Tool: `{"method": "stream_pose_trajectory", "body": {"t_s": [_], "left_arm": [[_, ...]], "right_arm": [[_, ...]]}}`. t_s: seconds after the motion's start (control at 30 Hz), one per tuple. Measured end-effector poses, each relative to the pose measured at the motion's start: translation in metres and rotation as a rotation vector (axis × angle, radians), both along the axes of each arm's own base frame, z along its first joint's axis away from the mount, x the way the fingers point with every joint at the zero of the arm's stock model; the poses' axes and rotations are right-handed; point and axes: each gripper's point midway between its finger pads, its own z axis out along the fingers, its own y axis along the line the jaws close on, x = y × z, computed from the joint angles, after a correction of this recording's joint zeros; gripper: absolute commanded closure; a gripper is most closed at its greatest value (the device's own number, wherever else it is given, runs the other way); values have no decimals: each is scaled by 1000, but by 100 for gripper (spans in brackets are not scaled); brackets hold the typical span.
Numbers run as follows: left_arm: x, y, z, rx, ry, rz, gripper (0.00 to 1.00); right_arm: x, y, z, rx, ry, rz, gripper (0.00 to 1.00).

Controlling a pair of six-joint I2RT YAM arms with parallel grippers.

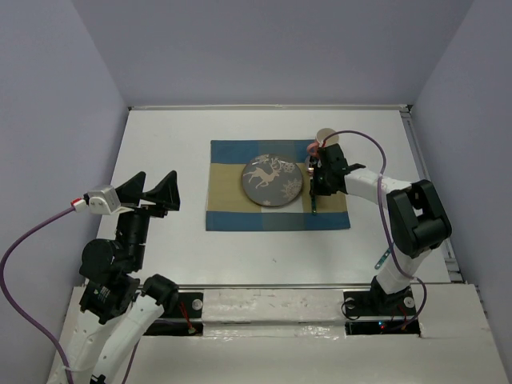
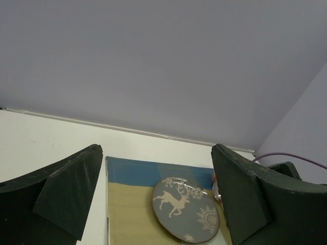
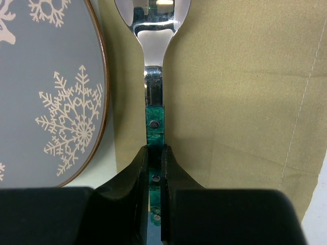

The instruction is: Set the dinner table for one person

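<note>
A grey plate with a white deer and snowflakes (image 1: 273,181) sits in the middle of a blue-and-tan checked placemat (image 1: 228,188) on the white dinner table (image 1: 160,136). My right gripper (image 1: 318,178) is just right of the plate, shut on the green handle of a metal spoon (image 3: 153,51). In the right wrist view the spoon lies along the plate's (image 3: 46,92) right rim over the tan cloth (image 3: 230,102), bowl pointing away. I cannot tell whether it touches the cloth. My left gripper (image 1: 158,174) is open and empty, raised above the table left of the placemat.
A small round tan object (image 1: 325,134) sits just beyond the placemat's far right corner, behind the right gripper. Grey walls enclose the table on three sides. The right arm (image 1: 412,216) reaches in from the right side.
</note>
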Motion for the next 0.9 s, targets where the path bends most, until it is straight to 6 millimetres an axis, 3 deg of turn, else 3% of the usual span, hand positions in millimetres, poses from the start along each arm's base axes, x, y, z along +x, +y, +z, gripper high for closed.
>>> {"method": "stream_pose_trajectory", "body": {"t_s": [0.2, 0.6, 0.77, 0.9], "left_arm": [[0, -1, 0, 1, 0, -4, 1], [0, -1, 0, 2, -1, -4, 1], [0, -2, 0, 3, -2, -9, 1], [-2, -1, 2, 0, -9, -12, 1]], "right_arm": [[1, -3, -1, -14, -4, -12, 84], [5, -6, -9, -26, 6, -51, 68], [5, -5, -7, -21, 0, -59, 49], [6, -7, 7, -16, -27, -73, 42]]}}
